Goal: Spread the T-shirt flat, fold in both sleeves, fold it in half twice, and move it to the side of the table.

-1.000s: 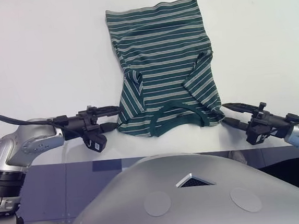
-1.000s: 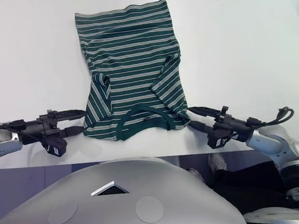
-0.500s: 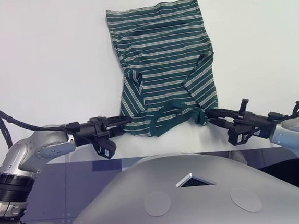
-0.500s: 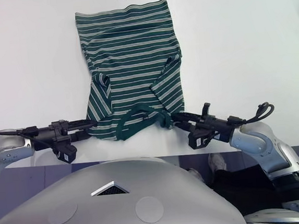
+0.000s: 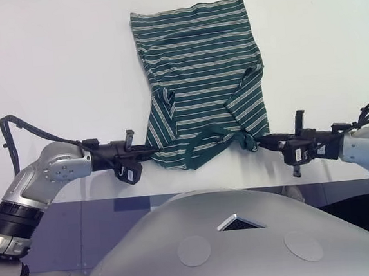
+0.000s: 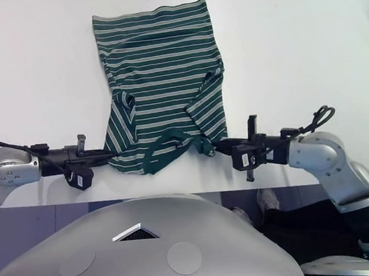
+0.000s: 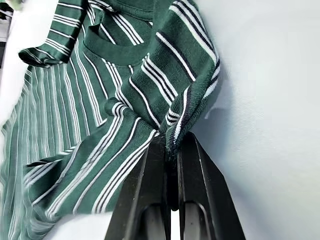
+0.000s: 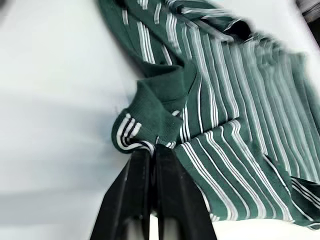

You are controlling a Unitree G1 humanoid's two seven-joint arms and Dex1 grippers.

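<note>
The left end effector [image 5: 151, 152] pinches the near left corner of the T-shirt [image 5: 199, 65]; the right end effector [image 5: 254, 141] pinches its near right corner. The striped shirt lies on the table [image 5: 49, 72], sleeves folded inward, collar nearest the robot.

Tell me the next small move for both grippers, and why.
Probably lift both together and carry the collar end toward the far hem. The left gripper and right gripper are each shut on a near corner of the T-shirt, its sleeves already lie folded in, and it lies full length on the table.
</note>
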